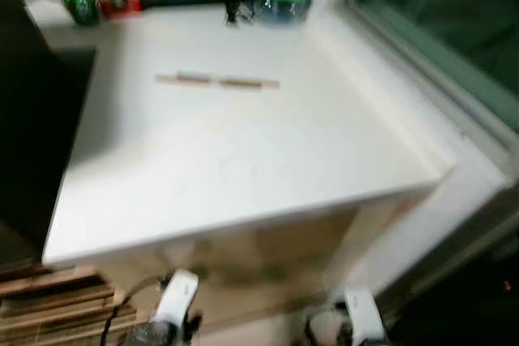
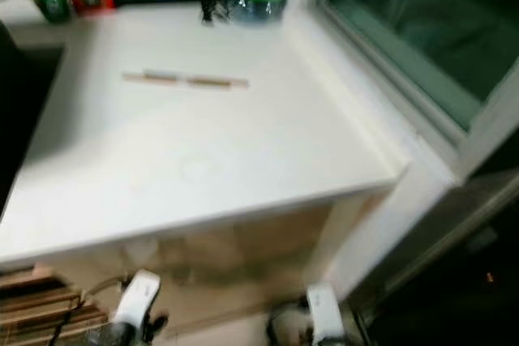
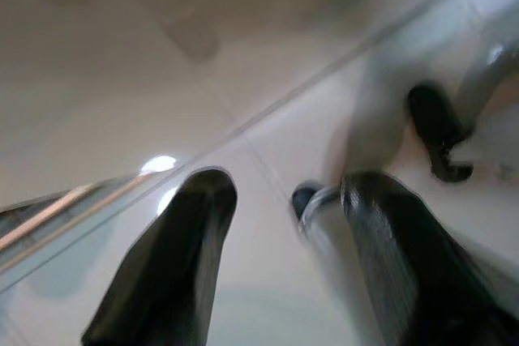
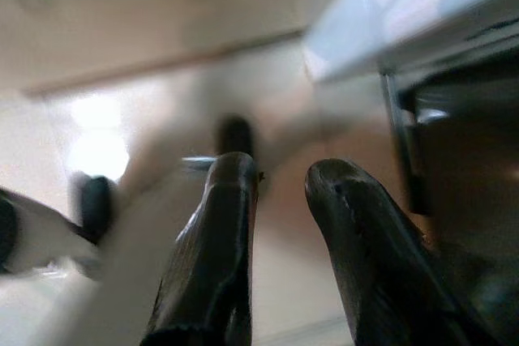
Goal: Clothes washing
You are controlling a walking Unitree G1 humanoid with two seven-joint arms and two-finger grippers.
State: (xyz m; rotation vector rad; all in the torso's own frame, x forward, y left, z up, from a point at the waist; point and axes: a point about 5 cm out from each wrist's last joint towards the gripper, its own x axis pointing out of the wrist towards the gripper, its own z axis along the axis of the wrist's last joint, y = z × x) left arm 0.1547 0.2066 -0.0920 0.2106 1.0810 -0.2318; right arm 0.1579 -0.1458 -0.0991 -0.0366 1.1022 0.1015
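White countertop [image 1: 243,160], both tools hanging below

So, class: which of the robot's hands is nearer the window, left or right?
Right. The right hand hangs low beside the wall under the window; the left hand hangs low too, farther over, below the white top's front edge.

Everything's soft with motion blur. The white counter [image 1: 243,160] glows brightly under overhead light, nearly washed out, while its left side falls into deep shadow. The window [image 1: 454,30] is dark and greenish. Both wrist views are smeared; a bright glare spot [image 3: 160,165] shines on the glossy floor [image 3: 268,160], another hazy patch [image 4: 96,147] opposite.
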